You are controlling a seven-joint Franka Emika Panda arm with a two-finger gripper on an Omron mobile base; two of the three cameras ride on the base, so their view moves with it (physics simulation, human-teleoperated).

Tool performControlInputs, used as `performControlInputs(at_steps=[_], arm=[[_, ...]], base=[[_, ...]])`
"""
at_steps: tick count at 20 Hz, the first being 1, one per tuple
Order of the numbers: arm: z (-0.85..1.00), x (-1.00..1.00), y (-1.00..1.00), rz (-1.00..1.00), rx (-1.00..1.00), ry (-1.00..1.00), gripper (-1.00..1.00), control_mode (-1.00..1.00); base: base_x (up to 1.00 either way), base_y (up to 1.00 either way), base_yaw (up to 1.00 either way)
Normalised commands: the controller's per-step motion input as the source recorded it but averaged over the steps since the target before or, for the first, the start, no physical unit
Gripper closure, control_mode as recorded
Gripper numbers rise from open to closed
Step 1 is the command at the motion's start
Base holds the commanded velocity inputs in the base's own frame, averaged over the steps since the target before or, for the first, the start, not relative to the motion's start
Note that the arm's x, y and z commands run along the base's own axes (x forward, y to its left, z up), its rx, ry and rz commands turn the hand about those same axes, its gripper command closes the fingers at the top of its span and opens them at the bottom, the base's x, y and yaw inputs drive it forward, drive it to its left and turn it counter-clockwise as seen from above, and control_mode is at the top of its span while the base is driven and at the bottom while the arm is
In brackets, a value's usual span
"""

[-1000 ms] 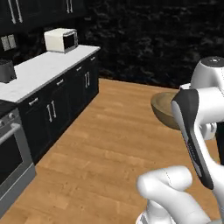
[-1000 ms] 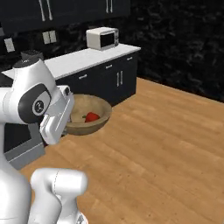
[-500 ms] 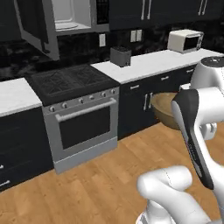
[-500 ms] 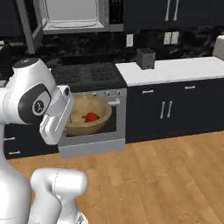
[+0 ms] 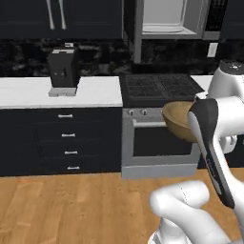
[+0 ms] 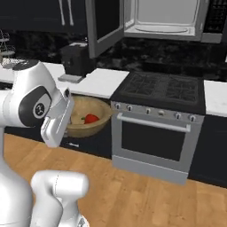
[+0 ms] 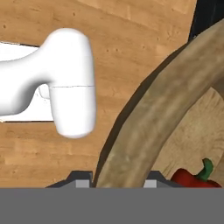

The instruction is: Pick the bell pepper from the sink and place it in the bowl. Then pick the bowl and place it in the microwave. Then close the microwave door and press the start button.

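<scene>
My gripper (image 7: pixel 117 182) is shut on the rim of the tan wooden bowl (image 7: pixel 148 122), one fingertip on each side of the wall. The bowl (image 6: pixel 91 126) hangs in the air beside my arm, left of the oven, and appears again as the bowl (image 5: pixel 177 121) in front of the range. The red bell pepper (image 6: pixel 91 118) lies inside it, stem showing on the bell pepper (image 7: pixel 192 177). Above the range the microwave (image 6: pixel 164 17) stands with its pale interior exposed. The microwave door (image 6: pixel 104 24) is swung open to the left. The sink is out of view.
A grey range with oven (image 6: pixel 155 133) stands straight ahead under the microwave. A dark appliance (image 5: pixel 63 71) sits on the white counter (image 5: pixel 28 93) to the left, above black drawers (image 5: pixel 66 140). Wooden floor (image 5: pixel 71 205) lies between me and the cabinets.
The whole picture has swung: the base has moved, bringing the range and open microwave in front. The bowl with the pepper stays in my gripper at the same height.
</scene>
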Motion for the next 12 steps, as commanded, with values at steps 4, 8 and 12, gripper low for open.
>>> performControlInputs(at_steps=[4,8,12], arm=[[0.00,0.00,0.00,0.00,0.00,0.00,1.00,1.00],[0.00,0.00,0.00,0.00,0.00,0.00,1.00,1.00],[0.00,0.00,0.00,0.00,0.00,0.00,1.00,1.00]], base=[[1.00,-0.61,0.56],[0.46,-0.99,0.30],[-0.01,-1.00,0.03]])
